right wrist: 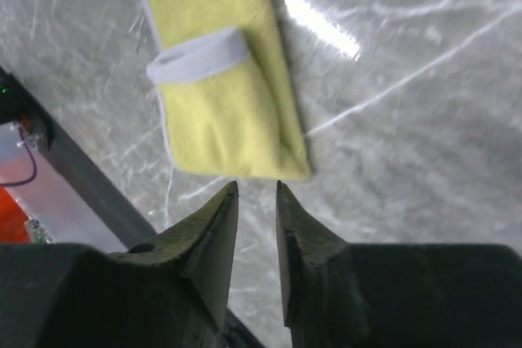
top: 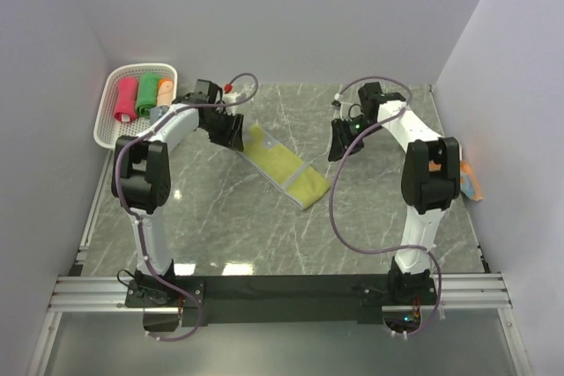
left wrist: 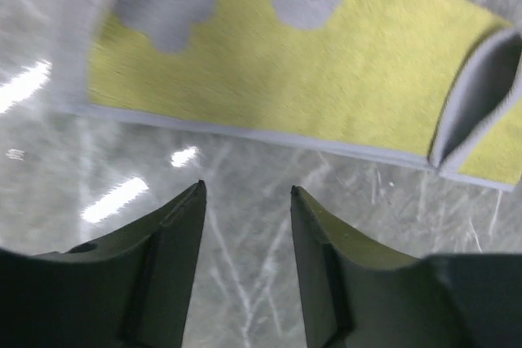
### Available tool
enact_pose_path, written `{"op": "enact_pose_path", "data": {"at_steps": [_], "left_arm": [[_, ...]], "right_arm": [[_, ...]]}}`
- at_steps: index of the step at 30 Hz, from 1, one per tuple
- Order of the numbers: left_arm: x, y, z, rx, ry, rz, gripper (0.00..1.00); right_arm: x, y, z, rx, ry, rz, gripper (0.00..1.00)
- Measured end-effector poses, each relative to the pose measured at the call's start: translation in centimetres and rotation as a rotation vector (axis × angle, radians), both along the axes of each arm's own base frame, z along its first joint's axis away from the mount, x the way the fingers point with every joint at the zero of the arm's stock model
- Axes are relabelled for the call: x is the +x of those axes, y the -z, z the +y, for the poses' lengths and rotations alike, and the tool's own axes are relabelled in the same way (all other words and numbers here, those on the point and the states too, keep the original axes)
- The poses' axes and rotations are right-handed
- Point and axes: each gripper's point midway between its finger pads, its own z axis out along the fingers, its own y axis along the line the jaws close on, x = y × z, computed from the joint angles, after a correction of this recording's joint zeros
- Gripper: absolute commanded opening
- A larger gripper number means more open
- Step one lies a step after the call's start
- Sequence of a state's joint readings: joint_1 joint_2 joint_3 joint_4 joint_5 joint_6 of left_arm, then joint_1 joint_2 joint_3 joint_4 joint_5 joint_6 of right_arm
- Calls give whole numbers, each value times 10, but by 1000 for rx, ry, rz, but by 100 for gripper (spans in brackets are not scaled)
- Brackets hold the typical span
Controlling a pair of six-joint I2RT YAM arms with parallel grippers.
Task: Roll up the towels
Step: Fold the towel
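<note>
Grey marble table, white walls all round. Yellow towel point(top: 284, 167) lies flat, slantwise mid-table, between my arms. On that side my left gripper point(left wrist: 247, 189) is spread and empty, just off the towel's long edge. The right gripper point(right wrist: 255, 185) is barely parted, also empty, right by the folded end. My take: pinch that end square and roll tight and even, or it'll cone. The basket point(top: 104, 112) far left holds a pink-red roll point(top: 126, 99), green roll point(top: 146, 94) and orange roll point(top: 165, 92).
</note>
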State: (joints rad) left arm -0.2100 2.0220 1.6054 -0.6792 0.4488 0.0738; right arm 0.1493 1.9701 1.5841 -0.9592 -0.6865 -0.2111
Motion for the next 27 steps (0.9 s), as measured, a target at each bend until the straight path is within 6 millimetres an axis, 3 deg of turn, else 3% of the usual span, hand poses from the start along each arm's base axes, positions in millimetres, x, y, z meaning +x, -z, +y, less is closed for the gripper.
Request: {"op": "enact_pose_path", "data": {"at_steps": [3,6,11,14,19,23,27], "left_arm": [[-14,8,-8,-1,5,37,49],[-28,23,-13,5,7,88,48],[-27,40,-18,4,9,122,45],[-18,52,-22,-2,13,143,43],[16,51,-34,-28,32,98,42],[35,50,-41,-46,52,62,44],[58,45,-47,-56,75,5,53]], "right_arm": [[9,11,3,-7,1,9,36],[4,33,10,-23,-19,66,33],[-11,63,14,-35,-41,151,26],[-26,72,14,-37,-47,200,24],[-49,76,25,22,-70,266,24],[-75,77,48,69,-119,331,25],[-104,74,78,148,-156,404,34]]}}
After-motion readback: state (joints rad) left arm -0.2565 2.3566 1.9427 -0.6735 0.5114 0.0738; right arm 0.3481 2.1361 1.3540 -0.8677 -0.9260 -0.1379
